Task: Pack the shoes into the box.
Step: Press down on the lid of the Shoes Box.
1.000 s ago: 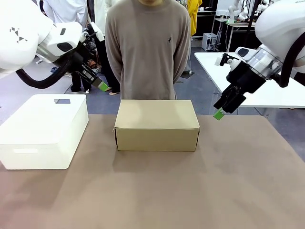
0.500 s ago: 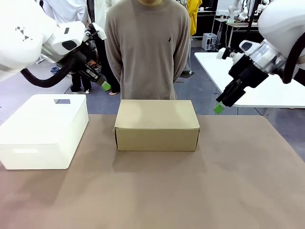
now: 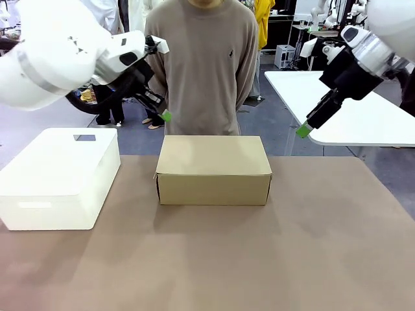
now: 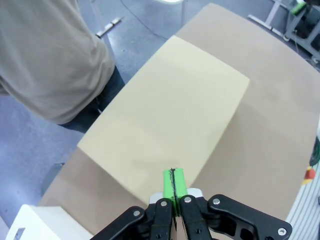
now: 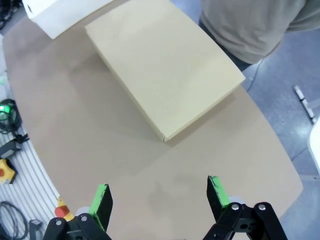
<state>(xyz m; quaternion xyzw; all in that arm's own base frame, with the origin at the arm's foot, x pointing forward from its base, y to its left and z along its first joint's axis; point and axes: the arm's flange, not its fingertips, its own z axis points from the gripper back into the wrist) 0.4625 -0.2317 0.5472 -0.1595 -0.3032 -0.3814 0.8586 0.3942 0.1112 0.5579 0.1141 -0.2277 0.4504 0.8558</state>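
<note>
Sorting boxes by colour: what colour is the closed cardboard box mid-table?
Plain tan-brown, unprinted closed cardboard box; front view shows it best.

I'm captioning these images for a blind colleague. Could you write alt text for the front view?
A closed brown cardboard box sits mid-table in front of a standing person, with a larger white box to its left. Two white robot arms are raised above the table, the left claw shut near the person, the right claw high on the right.

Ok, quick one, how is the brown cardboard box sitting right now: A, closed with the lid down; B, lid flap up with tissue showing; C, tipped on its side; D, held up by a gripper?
A: the cardboard box rests flat on the table with its lid down, and both grippers are above and clear of it.
</note>
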